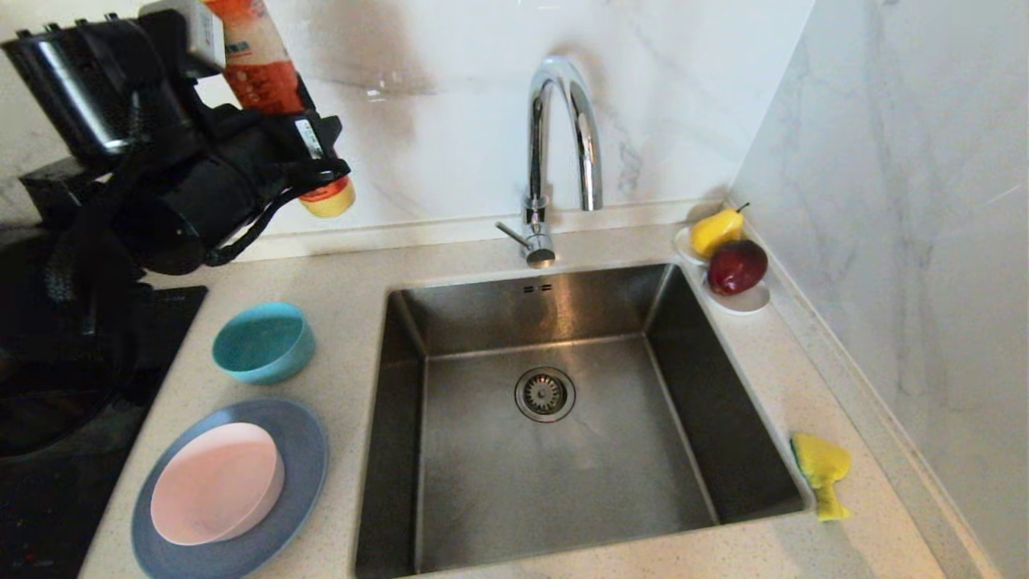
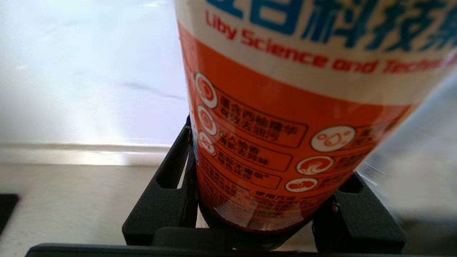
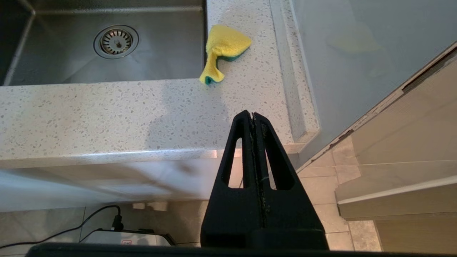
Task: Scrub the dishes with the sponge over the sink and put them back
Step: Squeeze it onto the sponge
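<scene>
A grey-blue plate (image 1: 304, 450) lies on the counter left of the sink (image 1: 579, 466), with a pale pink bowl (image 1: 215, 482) resting in it. Behind them stands a teal bowl (image 1: 264, 342). The yellow sponge (image 1: 820, 466) with its green side lies crumpled on the counter at the sink's right front rim, also in the right wrist view as the sponge (image 3: 223, 46). My left gripper (image 1: 277, 112) is raised at the far left, shut on an orange detergent bottle (image 2: 285, 117) tilted with its yellow base (image 1: 328, 199) down. My right gripper (image 3: 252, 116) hangs shut and empty, below and in front of the counter edge.
A chrome faucet (image 1: 555, 153) rises behind the sink, whose drain strainer (image 1: 545, 394) sits mid-basin. A small white dish (image 1: 748, 301) with a pear and an apple stands at the back right corner. A black cooktop (image 1: 173, 322) lies at the left. Marble walls close the back and right.
</scene>
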Controlling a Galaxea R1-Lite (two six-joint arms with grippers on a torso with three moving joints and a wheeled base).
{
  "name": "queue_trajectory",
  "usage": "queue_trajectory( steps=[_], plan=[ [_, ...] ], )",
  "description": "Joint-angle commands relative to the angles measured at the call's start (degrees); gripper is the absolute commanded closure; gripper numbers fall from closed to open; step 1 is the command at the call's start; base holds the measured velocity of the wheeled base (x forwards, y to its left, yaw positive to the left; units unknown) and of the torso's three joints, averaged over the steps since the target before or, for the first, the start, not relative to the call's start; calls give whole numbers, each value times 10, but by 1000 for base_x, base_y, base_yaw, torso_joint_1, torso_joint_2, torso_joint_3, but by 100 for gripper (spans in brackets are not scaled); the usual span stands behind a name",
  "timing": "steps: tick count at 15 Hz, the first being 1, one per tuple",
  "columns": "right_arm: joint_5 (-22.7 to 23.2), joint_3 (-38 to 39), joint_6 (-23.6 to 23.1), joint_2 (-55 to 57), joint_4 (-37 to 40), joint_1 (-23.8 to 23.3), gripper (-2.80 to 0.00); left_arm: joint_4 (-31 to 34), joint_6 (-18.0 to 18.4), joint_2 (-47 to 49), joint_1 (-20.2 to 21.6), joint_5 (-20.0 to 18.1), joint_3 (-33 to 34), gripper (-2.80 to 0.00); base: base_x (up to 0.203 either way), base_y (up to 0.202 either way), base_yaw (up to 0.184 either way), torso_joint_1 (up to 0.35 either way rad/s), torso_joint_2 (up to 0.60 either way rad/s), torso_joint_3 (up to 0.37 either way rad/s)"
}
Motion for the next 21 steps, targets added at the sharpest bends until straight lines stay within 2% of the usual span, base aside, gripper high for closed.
queue_trajectory(
  steps=[1,3,8,15,21],
  plan=[
    [0,0,0,0,1,0,0,28,24,-61,-63,24,-4,0,0,0,0,0,0,0],
    [0,0,0,0,1,0,0,31,41,-69,-114,63,-16,0,0,0,0,0,0,0],
    [0,0,0,0,1,0,0,32,61,-86,-242,110,-17,0,0,0,0,0,0,0],
    [0,0,0,0,1,0,0,31,77,-76,-368,112,-30,0,0,0,0,0,0,0],
    [0,0,0,0,1,0,0,31,80,-45,-421,110,-70,0,0,0,0,0,0,0]
  ],
)
